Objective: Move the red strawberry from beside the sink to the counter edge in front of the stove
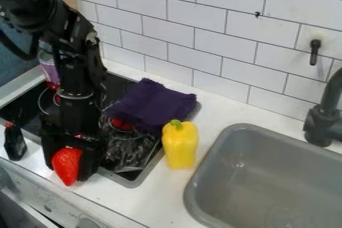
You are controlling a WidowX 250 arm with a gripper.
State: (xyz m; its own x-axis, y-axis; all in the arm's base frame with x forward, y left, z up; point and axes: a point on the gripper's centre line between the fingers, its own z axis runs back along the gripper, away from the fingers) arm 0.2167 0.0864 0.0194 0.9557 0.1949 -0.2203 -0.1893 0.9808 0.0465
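Red strawberry-shaped object (67, 165) clamped between fingers of black two-finger gripper (67, 159), narrow tip pointing down, at front edge of black stovetop (25, 103); cannot tell whether tip touches white counter (160, 199). Small dark object with red top (15, 143) just beside gripper, near counter's front edge. Dark purple cloth (152, 106) crumpled over stovetop's back right part. Yellow bell pepper with green stem (180, 144) upright in view between stovetop and grey sink (230, 134). Black faucet (324, 122) behind sink.
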